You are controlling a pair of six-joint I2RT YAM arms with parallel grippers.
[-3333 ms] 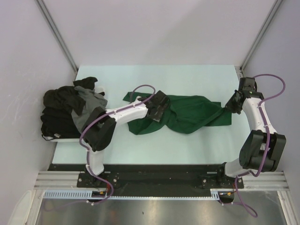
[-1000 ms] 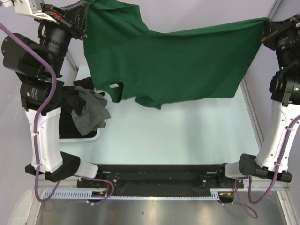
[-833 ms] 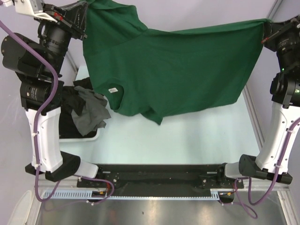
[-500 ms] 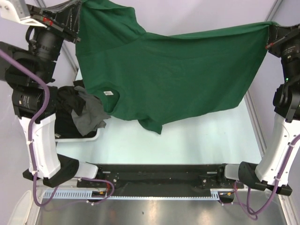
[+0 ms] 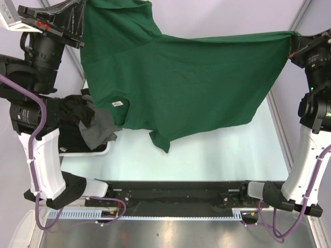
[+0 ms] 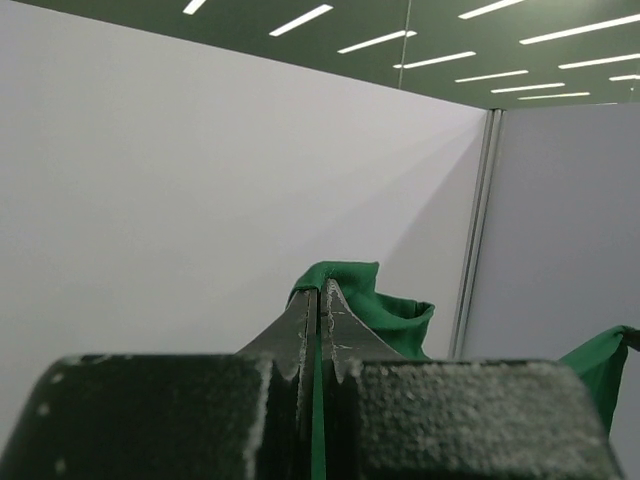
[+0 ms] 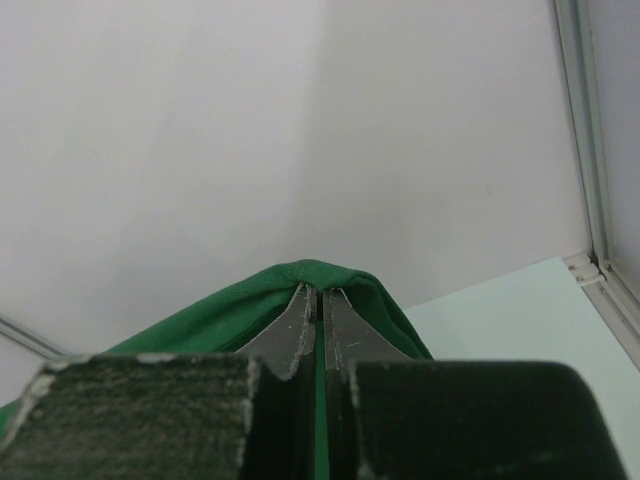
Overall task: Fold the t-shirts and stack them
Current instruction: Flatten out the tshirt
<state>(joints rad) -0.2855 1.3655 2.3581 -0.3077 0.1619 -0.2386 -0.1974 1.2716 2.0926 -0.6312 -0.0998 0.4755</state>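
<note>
- The green t-shirt (image 5: 181, 77) hangs spread across the upper half of the top view. It is lifted off the table (image 5: 222, 150), with its lower edge and one loose flap drooping toward the middle of the frame.
- The left gripper (image 5: 78, 20), at upper left, is pinched tight on one end of the shirt. Its wrist view shows a thin line of green between the jaws and bunched cloth past the tips.
- The right gripper (image 5: 293, 45), at upper right, is clamped the same way on the opposite end, with fabric folded over its tips.
- The white neck label (image 5: 117, 103) sits left of centre, so the collar is on the left side.
- Black and grey shirts (image 5: 85, 121) lie heaped at the left edge in a white tray (image 5: 88, 151).
- The shirt looks light, soft and limp, and it sags between the two holds. It should be neither fragile nor slippery, though a thin pinch could slip if it is pulled too taut.
- The best holds are probably the hem corners or shoulder seams, where the cloth is doubled.
</note>
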